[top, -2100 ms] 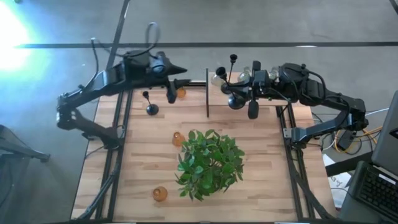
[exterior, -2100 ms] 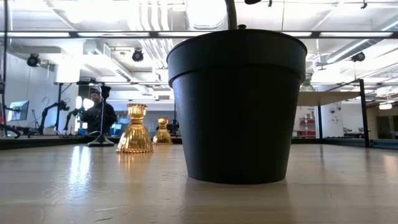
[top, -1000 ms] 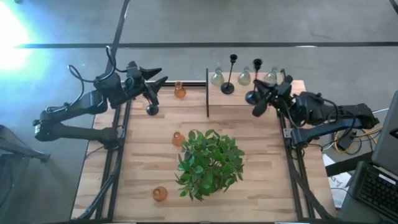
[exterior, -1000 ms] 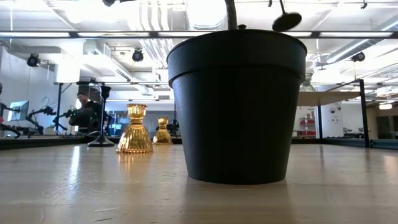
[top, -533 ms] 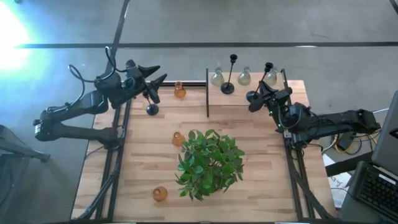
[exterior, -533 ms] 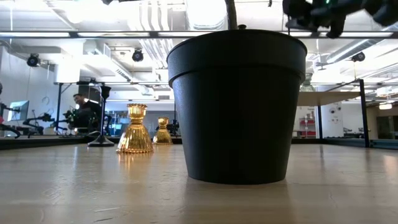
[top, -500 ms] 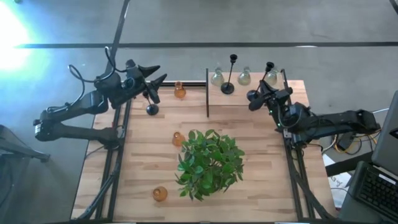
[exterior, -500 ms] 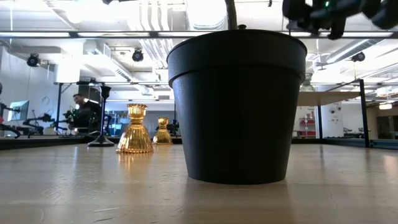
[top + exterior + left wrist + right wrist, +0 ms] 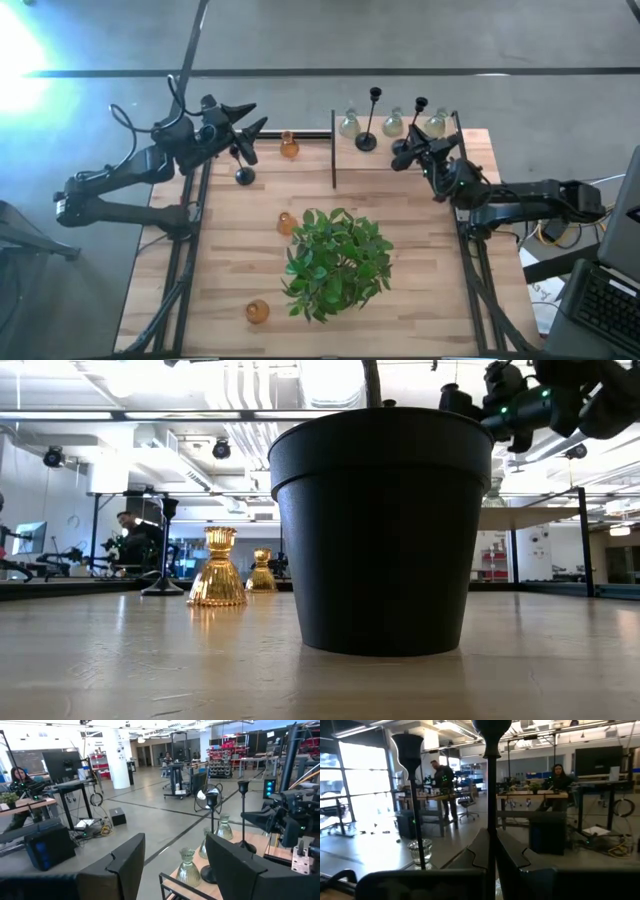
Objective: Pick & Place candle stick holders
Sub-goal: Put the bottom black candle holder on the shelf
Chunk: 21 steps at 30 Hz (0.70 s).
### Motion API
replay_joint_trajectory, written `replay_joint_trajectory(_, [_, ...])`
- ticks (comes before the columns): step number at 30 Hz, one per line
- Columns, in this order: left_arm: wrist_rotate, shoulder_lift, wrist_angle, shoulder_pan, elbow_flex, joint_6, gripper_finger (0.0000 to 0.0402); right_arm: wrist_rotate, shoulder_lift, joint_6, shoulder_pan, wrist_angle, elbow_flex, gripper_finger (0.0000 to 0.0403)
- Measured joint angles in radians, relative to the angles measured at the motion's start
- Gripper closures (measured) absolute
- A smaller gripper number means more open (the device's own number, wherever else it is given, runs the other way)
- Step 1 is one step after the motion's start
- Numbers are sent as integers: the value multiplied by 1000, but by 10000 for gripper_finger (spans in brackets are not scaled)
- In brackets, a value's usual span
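A green leafy plant stands in a black pot on the wooden desk. A person is in the room behind.

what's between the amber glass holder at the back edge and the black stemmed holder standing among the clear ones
In the high view, a thin dark upright divider bar and one clear bulbous glass holder lie between the amber glass holder and the black thin-stemmed holder.

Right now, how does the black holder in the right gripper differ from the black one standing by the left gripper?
The black holder in the right gripper is clamped by its thin stem and held upright at the raised shelf; the black holder by the left gripper stands upright on the wood, untouched. The first is beyond the divider, near the clear glass holders; the second near an amber holder. Both are thin-stemmed with round bases.
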Motion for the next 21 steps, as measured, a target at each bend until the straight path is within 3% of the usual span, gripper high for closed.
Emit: replay_joint_trajectory(21, [-3,3,-2,0,0,-11,188,-55,132,35,-51,41,7,395])
